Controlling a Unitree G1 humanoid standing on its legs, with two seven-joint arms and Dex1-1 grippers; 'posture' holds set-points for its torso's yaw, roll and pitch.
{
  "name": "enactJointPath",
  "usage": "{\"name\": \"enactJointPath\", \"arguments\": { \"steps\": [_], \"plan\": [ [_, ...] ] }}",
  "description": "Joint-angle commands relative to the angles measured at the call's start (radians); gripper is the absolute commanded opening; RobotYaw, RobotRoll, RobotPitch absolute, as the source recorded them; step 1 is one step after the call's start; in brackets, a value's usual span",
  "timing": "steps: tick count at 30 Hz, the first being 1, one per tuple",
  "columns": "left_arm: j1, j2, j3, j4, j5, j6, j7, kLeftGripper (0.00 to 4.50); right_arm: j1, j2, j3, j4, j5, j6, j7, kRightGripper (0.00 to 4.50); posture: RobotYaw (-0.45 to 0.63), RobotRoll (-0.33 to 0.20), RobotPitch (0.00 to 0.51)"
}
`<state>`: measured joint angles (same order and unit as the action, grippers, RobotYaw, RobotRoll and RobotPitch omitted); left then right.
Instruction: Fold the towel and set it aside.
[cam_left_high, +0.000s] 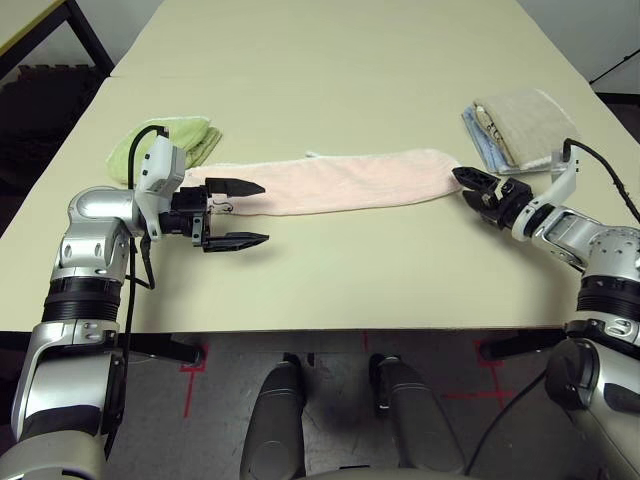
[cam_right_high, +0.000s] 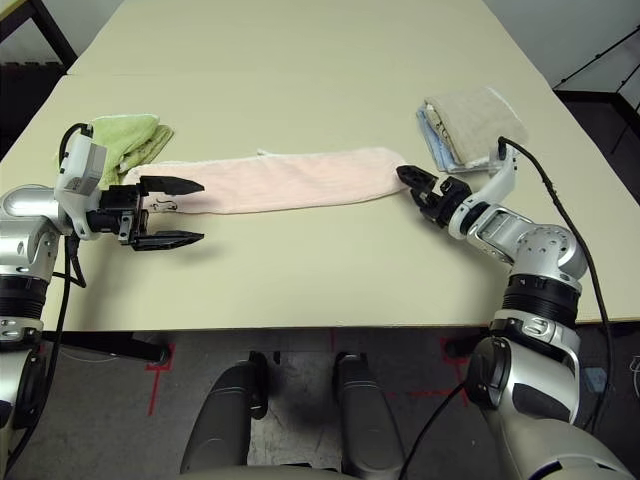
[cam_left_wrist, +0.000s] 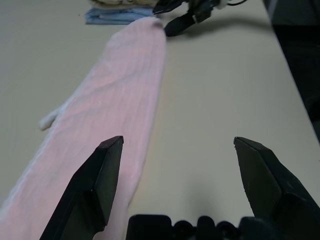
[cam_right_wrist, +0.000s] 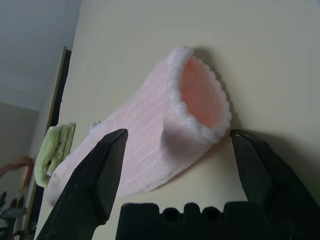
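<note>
Towel (cam_left_high: 350, 181) lies on the tabletop (cam_left_high: 330, 270) as a long pink strip, already folded lengthwise, between my two hands. Left fingers (cam_left_high: 236, 214) spread wide apart, level, at the towel's left end, one finger over the cloth, one just beside it. Right fingers (cam_left_high: 476, 186) also apart, facing the towel's right end, whose scalloped mouth gapes slightly. Green towel (cam_left_high: 170, 141) sits just beyond the towel's left end; beige-and-blue stack (cam_left_high: 515, 128) just beyond its right end. Judgement: next fold runs end to end. Pinch both layers at once, low at the edge, before lifting.
</note>
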<state>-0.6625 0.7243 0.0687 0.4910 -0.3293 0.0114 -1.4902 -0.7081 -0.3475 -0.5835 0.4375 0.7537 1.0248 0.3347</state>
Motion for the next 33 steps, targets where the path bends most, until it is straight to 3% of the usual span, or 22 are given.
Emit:
{"name": "enactJointPath", "arguments": {
  "steps": [1,6,13,16,26,33],
  "plan": [
    [-0.009,0.009,0.001,0.033,0.025,-0.002,0.046,4.48,0.005,0.016,0.016,0.026,-0.013,-0.013,-0.032,4.48,0.01,0.0,0.21],
    [-0.019,0.014,0.004,0.073,0.038,0.008,0.103,4.48,0.01,0.026,0.033,0.013,-0.004,-0.017,-0.04,4.48,0.01,0.0,0.211],
    [-0.02,-0.009,0.055,0.062,-0.02,0.083,0.174,4.48,0.002,0.034,0.018,0.018,0.012,-0.027,-0.073,4.48,0.01,0.0,0.208],
    [-0.01,-0.011,0.058,0.051,-0.022,0.065,0.167,4.5,0.002,0.035,0.027,0.018,0.011,-0.03,-0.077,3.87,0.01,0.0,0.208],
    [0.009,0.004,0.05,0.038,-0.015,0.056,0.145,4.5,0.021,0.025,0.013,0.006,0.02,-0.035,-0.081,0.05,0.0,0.0,0.204],
    [0.014,0.011,0.052,0.035,-0.014,0.054,0.136,4.5,0.086,0.008,-0.02,-0.076,0.065,0.008,-0.104,0.02,0.0,0.0,0.201]
  ]
}}
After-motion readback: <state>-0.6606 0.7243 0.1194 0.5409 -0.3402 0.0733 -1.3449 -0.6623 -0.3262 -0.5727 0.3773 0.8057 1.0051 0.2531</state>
